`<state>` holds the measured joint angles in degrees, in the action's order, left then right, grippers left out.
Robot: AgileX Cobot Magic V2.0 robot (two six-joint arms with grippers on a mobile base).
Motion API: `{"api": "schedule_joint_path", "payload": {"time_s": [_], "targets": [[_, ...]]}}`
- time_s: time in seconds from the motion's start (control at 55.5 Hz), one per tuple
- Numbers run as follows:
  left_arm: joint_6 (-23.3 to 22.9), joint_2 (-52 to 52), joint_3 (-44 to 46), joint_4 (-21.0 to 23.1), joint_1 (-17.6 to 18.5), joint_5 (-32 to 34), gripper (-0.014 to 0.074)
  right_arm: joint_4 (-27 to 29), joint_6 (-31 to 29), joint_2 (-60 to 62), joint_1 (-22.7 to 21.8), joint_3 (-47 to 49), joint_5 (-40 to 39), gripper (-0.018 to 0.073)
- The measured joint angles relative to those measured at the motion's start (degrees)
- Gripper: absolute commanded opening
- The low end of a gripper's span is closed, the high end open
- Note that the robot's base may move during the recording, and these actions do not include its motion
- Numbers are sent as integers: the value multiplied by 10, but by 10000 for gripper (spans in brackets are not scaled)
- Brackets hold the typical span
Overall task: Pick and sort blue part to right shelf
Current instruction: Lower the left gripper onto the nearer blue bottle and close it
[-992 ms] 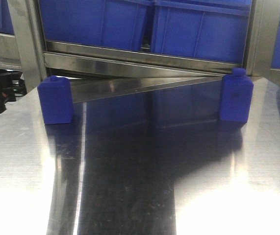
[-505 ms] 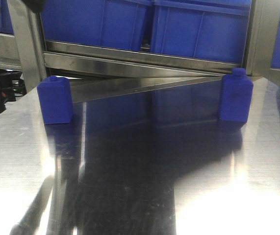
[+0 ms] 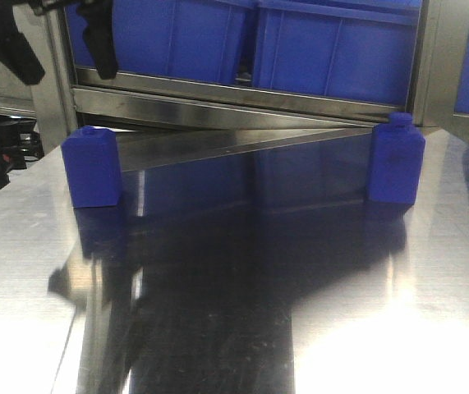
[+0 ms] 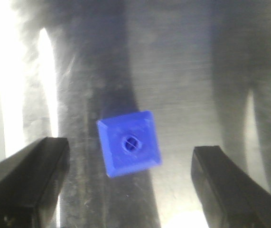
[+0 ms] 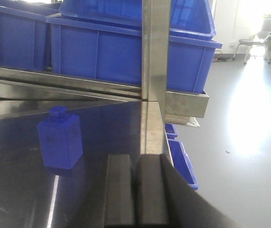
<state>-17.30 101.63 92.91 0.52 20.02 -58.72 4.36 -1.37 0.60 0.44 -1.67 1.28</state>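
Two blue parts stand upright on the steel table: one at the left [image 3: 91,168], one at the right [image 3: 396,160]. My left gripper [image 3: 57,41] hangs open above the left one. In the left wrist view that blue part [image 4: 129,144] shows from above, between the spread fingers [image 4: 28,178] of the left gripper [image 4: 130,156] and touching neither. My right gripper [image 5: 134,164] is shut on nothing, low over the table, with the right blue part [image 5: 60,138] ahead to its left. The right shelf [image 3: 218,103] runs along the back with blue tubs [image 3: 333,49].
A steel upright post [image 5: 155,71] of the rack stands straight ahead of the right gripper. Past the table's right edge, small blue bins [image 5: 180,161] sit on the floor. Another rack post [image 3: 45,74] rises behind the left part.
My left gripper has come into the front view at the top left and dropped lower over the left blue part. Its shadow on the table has shifted. Both blue parts have stayed put.
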Motion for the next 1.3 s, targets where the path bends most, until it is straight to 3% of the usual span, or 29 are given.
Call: {"api": "schedule_joint_path", "payload": {"time_s": [0.271, 0.775, 1.154, 1.298], "targets": [[-12, 64, 9, 1, 0, -21, 577, 0, 0, 0, 0, 0, 0, 76], [-34, 129, 10, 2, 0, -1, 566, 0, 0, 0, 0, 0, 0, 76], [-35, 138, 11, 6, 0, -1, 315, 0, 0, 0, 0, 0, 0, 76], [-35, 138, 11, 6, 0, -1, 291, 0, 0, 0, 0, 0, 0, 76]]}}
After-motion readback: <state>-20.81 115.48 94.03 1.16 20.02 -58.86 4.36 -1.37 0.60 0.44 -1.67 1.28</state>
